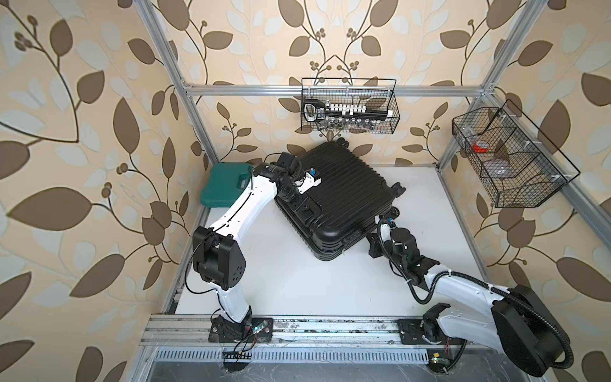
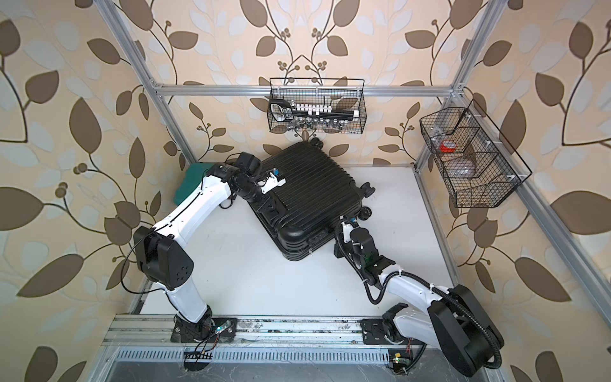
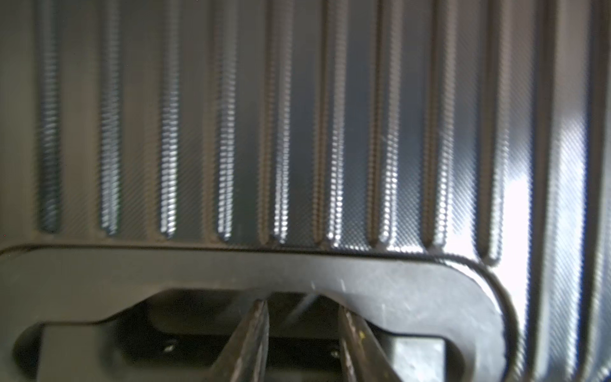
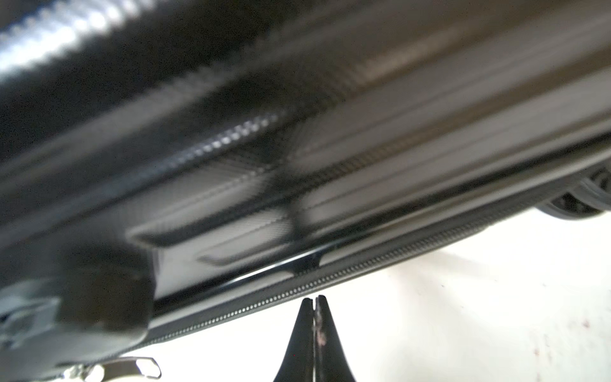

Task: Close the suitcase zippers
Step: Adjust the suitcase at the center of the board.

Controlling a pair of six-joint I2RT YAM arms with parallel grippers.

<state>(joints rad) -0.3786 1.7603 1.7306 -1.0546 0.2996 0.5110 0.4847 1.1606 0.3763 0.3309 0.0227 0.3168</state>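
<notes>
Glossy black ribbed suitcase (image 1: 344,195), shells together (zippers (image 4: 363,268) along the seam); left gripper (image 3: 302,306) parted, right gripper (image 4: 314,299) closed, empty.

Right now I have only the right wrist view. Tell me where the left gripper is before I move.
Observer: The left gripper points into the handle recess of the suitcase, on the far side of the case from the right gripper.
Operator: Report its jaws.
Observer: Its fingers stand apart, and nothing shows between them.
Operator: Name whatever else lies on the table.
Observer: A teal case lies at the far left corner, partly hidden by the left arm.
</notes>
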